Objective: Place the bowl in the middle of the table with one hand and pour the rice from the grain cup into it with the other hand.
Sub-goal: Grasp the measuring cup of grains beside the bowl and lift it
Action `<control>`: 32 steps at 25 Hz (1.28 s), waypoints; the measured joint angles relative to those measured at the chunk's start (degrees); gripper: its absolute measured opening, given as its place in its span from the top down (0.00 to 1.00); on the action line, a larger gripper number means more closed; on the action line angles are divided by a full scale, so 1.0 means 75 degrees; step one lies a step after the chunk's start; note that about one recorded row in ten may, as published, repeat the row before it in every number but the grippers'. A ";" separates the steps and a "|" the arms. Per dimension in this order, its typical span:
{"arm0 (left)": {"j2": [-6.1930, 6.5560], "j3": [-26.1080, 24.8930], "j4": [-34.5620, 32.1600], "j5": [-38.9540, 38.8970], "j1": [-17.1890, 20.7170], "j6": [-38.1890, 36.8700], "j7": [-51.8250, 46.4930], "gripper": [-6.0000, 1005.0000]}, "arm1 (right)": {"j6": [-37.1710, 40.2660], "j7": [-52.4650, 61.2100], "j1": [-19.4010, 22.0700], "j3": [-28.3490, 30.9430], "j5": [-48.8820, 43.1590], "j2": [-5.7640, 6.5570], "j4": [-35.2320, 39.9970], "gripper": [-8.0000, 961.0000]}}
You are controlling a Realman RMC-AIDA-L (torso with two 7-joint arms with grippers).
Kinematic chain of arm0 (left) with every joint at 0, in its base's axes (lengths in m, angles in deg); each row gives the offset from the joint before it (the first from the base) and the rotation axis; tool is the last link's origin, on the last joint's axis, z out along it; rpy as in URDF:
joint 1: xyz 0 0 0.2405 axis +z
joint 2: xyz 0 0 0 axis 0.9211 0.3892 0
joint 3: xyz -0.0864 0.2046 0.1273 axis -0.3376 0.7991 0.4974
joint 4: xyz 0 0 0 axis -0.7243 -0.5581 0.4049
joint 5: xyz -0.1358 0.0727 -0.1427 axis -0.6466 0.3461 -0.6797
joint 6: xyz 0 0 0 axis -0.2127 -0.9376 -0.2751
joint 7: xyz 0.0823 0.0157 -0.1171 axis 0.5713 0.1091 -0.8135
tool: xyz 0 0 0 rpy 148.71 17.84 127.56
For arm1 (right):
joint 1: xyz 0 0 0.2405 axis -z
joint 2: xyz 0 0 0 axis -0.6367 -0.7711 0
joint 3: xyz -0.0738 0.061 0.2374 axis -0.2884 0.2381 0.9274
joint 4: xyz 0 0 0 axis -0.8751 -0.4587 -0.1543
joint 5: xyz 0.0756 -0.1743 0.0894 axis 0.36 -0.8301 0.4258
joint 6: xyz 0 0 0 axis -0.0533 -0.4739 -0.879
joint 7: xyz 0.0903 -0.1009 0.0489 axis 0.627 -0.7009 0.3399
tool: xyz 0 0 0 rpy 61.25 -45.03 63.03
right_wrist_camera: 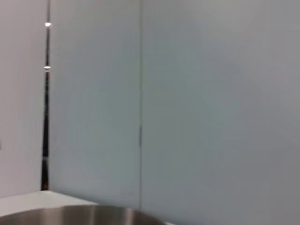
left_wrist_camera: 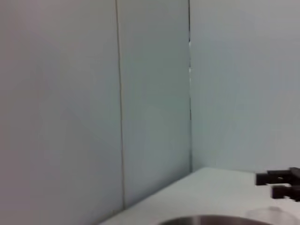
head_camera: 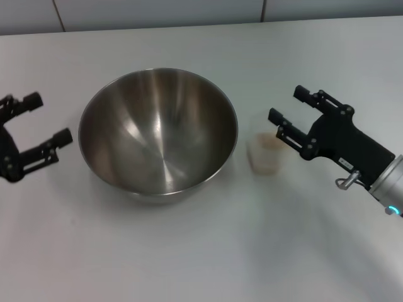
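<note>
The right gripper [head_camera: 284, 107], at the right of the head view, has its fingers spread apart, reaching toward the grain cup [head_camera: 264, 153], which stands upright just right of centre and holds a little rice [head_camera: 267, 143]. The near finger looks close to the cup's rim; contact is unclear. The bowl [head_camera: 157, 133] sits in the middle of the table [head_camera: 201, 258], close beside the cup. At the left edge, the left gripper [head_camera: 43, 119] hangs with fingers parted, clear of the bowl.
</note>
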 joint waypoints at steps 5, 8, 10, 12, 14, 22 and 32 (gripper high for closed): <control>0.0059 -0.0014 -0.0016 0.0337 0.0172 -0.0593 -0.0086 0.19 | -0.0021 0.0015 0.0271 0.0157 0.0000 -0.0008 -0.0011 0.29; 0.0108 -0.0014 0.0021 0.0725 0.0138 -0.0863 -0.0107 0.19 | -0.0075 0.0010 0.0388 0.0158 0.0000 -0.0014 -0.0016 0.28; 0.0110 -0.0007 0.0000 0.0957 0.0108 -0.0963 -0.0125 0.19 | -0.0092 0.0005 0.0492 0.0160 0.0000 -0.0019 -0.0025 0.28; 0.0106 0.0025 -0.0020 0.1036 0.0088 -0.1005 -0.0137 0.19 | -0.0092 0.0002 0.0593 0.0165 0.0000 -0.0021 -0.0057 0.28; 0.0119 0.0043 -0.0062 0.1207 0.0047 -0.1024 -0.0218 0.19 | -0.0085 -0.0014 0.0699 0.0172 0.0000 -0.0021 -0.0089 0.29; 0.0287 -0.0147 -0.0416 0.2155 -0.0210 -0.0986 -0.0920 0.19 | -0.0030 -0.0053 0.1055 0.0356 0.0000 -0.0003 -0.0038 0.29; 0.0141 -0.0326 -0.0403 0.2219 -0.0391 -0.0797 -0.0830 0.19 | -0.0201 -0.0073 0.1382 0.0403 -0.0002 -0.0002 -0.0011 0.29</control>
